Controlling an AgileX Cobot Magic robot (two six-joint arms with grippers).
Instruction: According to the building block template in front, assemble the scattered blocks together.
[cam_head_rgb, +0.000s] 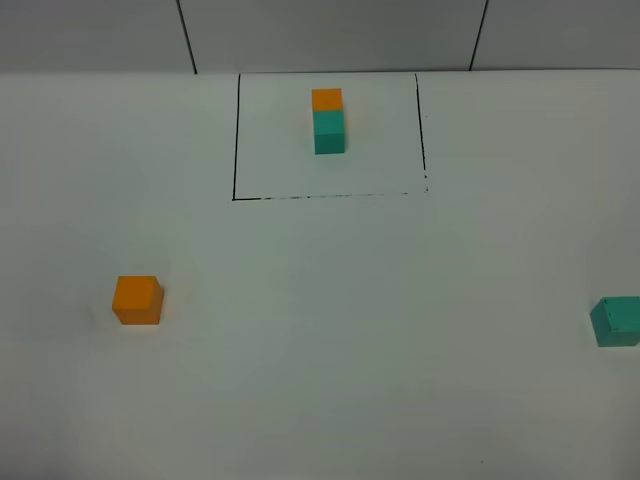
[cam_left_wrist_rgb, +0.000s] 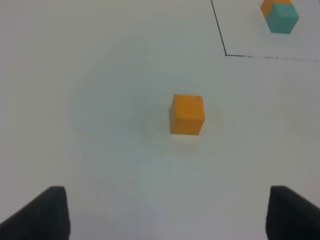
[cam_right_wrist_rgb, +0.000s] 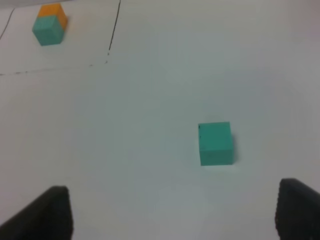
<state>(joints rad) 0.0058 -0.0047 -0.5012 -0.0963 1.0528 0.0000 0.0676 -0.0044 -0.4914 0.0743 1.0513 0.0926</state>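
Note:
The building block template (cam_head_rgb: 328, 121) is an orange cube joined to a teal cube inside a thin black-lined rectangle at the back middle of the white table; it also shows in the left wrist view (cam_left_wrist_rgb: 280, 13) and the right wrist view (cam_right_wrist_rgb: 49, 24). The loose orange cube (cam_head_rgb: 137, 299) lies at the left, and in the left wrist view (cam_left_wrist_rgb: 187, 114) it sits ahead of my open, empty left gripper (cam_left_wrist_rgb: 170, 215). The loose teal cube (cam_head_rgb: 617, 321) lies at the right edge, and in the right wrist view (cam_right_wrist_rgb: 215, 143) it sits ahead of my open, empty right gripper (cam_right_wrist_rgb: 175, 212). Neither gripper shows in the exterior view.
The white table (cam_head_rgb: 330, 380) ends at a grey back wall (cam_head_rgb: 330, 30) just behind the black-lined rectangle (cam_head_rgb: 236, 140). Only the dark fingertips (cam_left_wrist_rgb: 50, 212) show at the lower corners of each wrist view.

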